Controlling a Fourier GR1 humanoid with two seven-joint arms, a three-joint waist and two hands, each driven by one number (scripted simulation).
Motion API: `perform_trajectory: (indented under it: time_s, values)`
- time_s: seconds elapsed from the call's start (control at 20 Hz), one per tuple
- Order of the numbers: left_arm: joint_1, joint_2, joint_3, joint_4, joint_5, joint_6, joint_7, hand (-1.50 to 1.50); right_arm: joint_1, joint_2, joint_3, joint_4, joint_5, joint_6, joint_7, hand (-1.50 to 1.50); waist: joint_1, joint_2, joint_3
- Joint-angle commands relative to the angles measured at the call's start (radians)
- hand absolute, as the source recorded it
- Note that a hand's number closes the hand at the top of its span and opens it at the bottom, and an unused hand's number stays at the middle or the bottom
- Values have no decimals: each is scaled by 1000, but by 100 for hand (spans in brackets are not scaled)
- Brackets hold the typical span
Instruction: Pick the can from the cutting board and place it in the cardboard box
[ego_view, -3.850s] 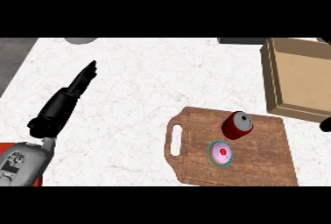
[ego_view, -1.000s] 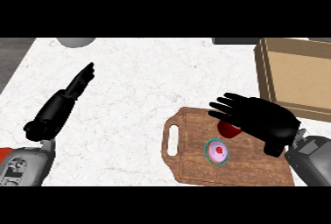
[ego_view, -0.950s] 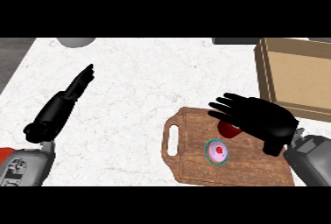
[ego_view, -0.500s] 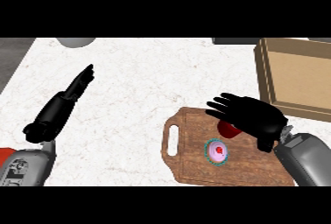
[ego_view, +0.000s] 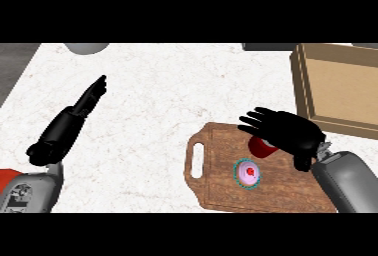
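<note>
A red can (ego_view: 262, 147) stands on the wooden cutting board (ego_view: 221, 187), mostly covered by my right hand (ego_view: 289, 132). That hand hovers over the can with fingers spread and pointing left, not curled round it. The cardboard box (ego_view: 341, 87) sits at the far right, its open top facing up. My left hand (ego_view: 83, 106) rests open at the left of the counter, fingers straight and pointing away.
A small round item with a pink centre and teal rim (ego_view: 249, 173) lies on the board just below the can. A grey round object (ego_view: 86, 47) shows at the counter's top left edge, a dark one (ego_view: 267, 46) at the top.
My right hand has come in from the lower right and now covers the can; over the last second it stayed almost still. The left hand has stayed still.
</note>
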Motion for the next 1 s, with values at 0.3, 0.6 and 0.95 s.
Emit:
perform_trajectory:
  time_s: [0.3, 0.6, 0.95]
  values:
    - [1, -31, 9, 10, -38, 6, -18, 0, -28, 66, -8, 110, 43, -217, -154, 150, 1, 1, 0]
    - [-12, -27, 32, 30, -31, -10, -23, 0, 69, 34, -47, 51, -21, -255, -273, 150, -5, 0, 0]
    - [3, 0, 58, -11, 12, -49, 12, 0, 322, -98, -147, -47, -242, -297, -525, 150, -15, -3, 1]
